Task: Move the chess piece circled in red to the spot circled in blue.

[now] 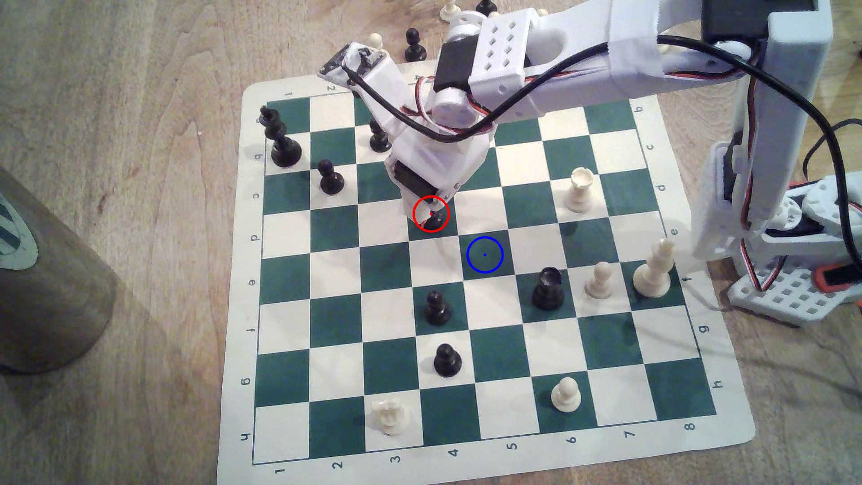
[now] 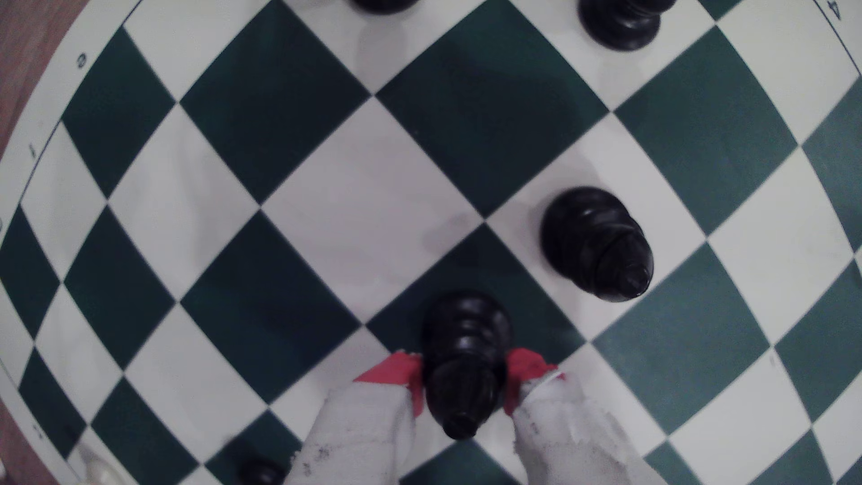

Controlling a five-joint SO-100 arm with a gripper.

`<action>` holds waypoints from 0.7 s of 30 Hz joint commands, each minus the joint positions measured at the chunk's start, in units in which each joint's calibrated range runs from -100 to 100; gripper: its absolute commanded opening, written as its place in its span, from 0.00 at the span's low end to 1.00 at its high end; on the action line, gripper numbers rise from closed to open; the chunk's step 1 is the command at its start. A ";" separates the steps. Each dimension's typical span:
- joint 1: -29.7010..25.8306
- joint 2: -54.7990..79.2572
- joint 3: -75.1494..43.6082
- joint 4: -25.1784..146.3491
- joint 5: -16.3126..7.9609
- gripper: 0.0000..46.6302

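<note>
The bishop point(image 2: 462, 363) stands on the red-ringed green square, diagonally next to the blue spot point(image 1: 484, 254), with the gripper point(image 2: 464, 380) around its upper body and the red pads point(image 2: 524, 368) pressed to both sides, so the jaws look closed on it. It looks light, rigid and glossy, likely slippery. The ringed neck gives the surest hold; the wide base should set down steadily

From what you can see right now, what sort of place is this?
Probably a home or hobby tabletop robot setup: a roll-up chess mat on a wooden table, with a small white 3D-printed-looking arm whose claw grips a black chess piece.
</note>
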 commanded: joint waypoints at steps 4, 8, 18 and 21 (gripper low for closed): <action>0.20 -3.31 -4.33 -0.32 -0.39 0.02; 0.04 -4.16 -4.69 0.58 -0.24 0.01; 0.28 -13.16 -6.23 3.61 -0.68 0.01; -0.58 -17.15 -6.77 6.80 -0.68 0.01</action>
